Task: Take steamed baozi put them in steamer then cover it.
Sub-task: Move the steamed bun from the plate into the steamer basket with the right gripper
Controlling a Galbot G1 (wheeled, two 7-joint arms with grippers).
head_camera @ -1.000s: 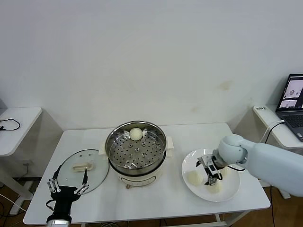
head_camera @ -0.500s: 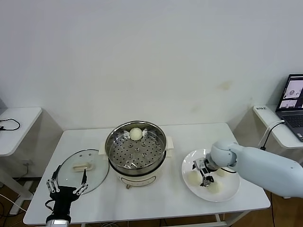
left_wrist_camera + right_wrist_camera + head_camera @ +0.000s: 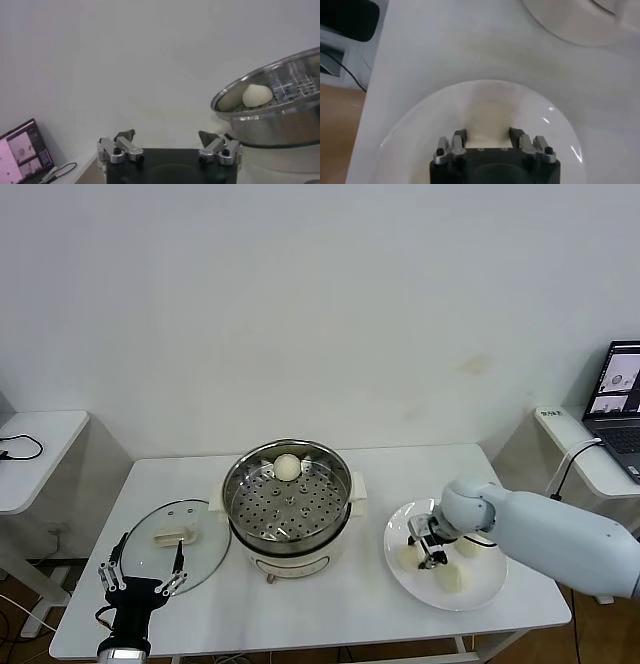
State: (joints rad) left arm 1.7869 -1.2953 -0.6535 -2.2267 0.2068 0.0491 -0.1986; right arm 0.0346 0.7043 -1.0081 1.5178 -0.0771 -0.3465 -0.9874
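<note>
Here, right gripper point(image 3: 421, 550) around a baozi point(image 3: 408, 556) on the plate point(image 3: 470, 594); no legible writing.

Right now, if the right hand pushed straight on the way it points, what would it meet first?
The baozi already between the right hand fingers, then the white plate just beneath it, as far as depth shows.

The head view looks forward and down from well above onto the white table point(image 3: 300, 604), taking in the steamer point(image 3: 287, 502), the cover point(image 3: 170, 542) and the plate point(image 3: 480, 584). The left wrist view sits low behind the left gripper point(image 3: 167, 142), facing level past its spread fingers; it shares the steamer point(image 3: 272, 107) with the head view. The right wrist view looks straight down, close over the right gripper point(image 3: 490, 136), onto the plate point(image 3: 420, 120) it shares with the head view.
</note>
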